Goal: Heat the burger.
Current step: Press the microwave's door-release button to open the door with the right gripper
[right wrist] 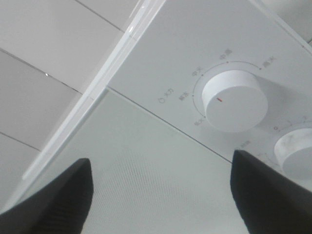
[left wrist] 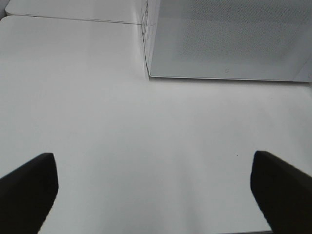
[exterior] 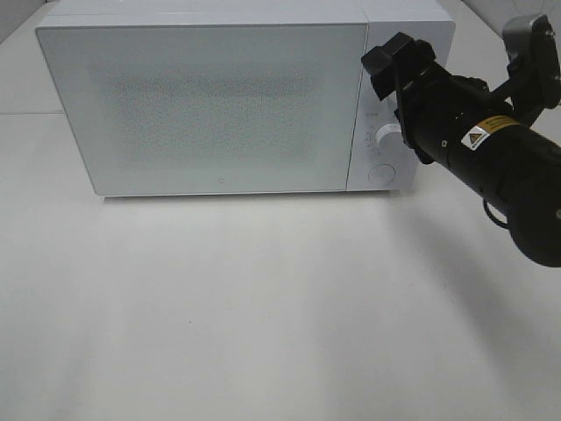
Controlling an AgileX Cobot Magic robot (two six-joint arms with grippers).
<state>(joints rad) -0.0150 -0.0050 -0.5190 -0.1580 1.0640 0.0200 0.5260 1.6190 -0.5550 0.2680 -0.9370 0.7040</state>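
The burger is out of view; the white microwave (exterior: 202,105) stands at the back of the table with its door shut. My right gripper (exterior: 396,63) hovers open in front of the control panel at the microwave's upper right. In the right wrist view its fingers (right wrist: 53,200) are spread wide with nothing between them, facing the door (right wrist: 146,185) just beside a white knob with a red mark (right wrist: 235,100). My left gripper (left wrist: 156,195) is open low over the bare tabletop, short of the microwave's front corner (left wrist: 148,73).
A second white knob (right wrist: 295,151) sits next to the first on the panel. In the high view a knob (exterior: 387,136) and a round button (exterior: 381,173) show below the right arm (exterior: 491,149). White tabletop (exterior: 263,307) spreads in front of the microwave.
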